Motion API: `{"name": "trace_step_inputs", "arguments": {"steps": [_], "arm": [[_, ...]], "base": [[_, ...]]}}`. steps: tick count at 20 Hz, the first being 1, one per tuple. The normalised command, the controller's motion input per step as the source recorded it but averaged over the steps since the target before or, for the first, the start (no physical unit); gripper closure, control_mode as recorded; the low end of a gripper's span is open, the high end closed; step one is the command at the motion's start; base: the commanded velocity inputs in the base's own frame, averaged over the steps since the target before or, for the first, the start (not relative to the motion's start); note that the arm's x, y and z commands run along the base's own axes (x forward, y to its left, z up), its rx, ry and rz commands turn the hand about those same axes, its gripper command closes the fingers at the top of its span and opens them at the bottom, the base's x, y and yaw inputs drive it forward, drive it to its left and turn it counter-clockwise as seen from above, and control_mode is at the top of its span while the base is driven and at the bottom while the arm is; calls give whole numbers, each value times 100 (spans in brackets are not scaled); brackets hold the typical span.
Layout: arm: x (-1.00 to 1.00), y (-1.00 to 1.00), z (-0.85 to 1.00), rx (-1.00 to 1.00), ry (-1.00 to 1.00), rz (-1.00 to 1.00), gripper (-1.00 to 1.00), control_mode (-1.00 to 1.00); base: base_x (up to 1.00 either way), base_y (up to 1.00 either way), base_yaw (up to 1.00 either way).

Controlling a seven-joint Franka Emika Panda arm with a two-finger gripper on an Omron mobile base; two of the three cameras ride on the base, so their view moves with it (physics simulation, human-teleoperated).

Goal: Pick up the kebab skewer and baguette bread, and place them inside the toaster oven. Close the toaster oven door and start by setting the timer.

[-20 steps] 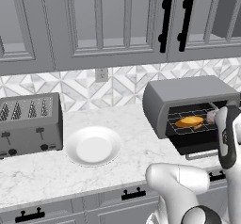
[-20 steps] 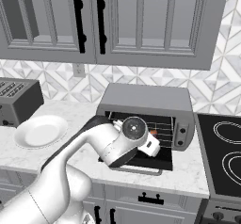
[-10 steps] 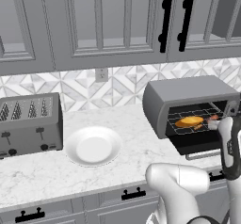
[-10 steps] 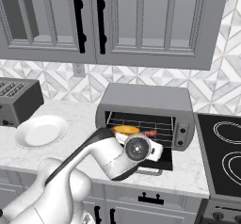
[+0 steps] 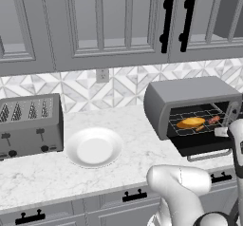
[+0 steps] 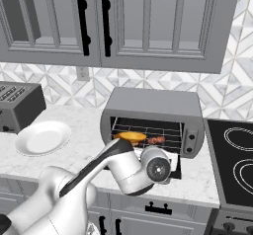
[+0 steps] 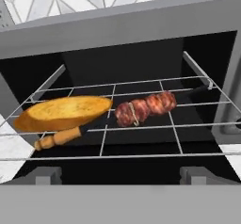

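Note:
The toaster oven stands on the counter with its door folded down flat. On its wire rack lie the golden baguette bread on the left and the kebab skewer, its stick end under the bread. My gripper hovers just outside the oven mouth, level with the rack. It is open and holds nothing, with one fingertip at each lower corner of the hand view. My hand hangs over the lowered door.
A white plate lies on the marble counter left of the oven. A slotted grey toaster stands further left. The oven's knob panel is on its right side. A black stovetop adjoins. Cabinets hang above.
My hand has drawn back out of the oven mouth and sunk lower in front of it, jaws still wide. Bread and skewer stay on the rack.

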Motion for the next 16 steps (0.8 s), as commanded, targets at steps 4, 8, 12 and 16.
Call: {"name": "trace_step_inputs", "arguments": {"steps": [4, 8, 12, 16], "arm": [[26, 0, 0, 0, 0, 0, -100, -100], [19, 0, -23, 0, 0, 0, -100, -100], [4, 0, -55, -5, -6, 0, -100, -100], [0, 0, -48, -4, -15, 0, -100, -100]], "base": [[0, 0, 0], [0, 0, 0], [0, 0, 0], [0, 0, 0]]}}
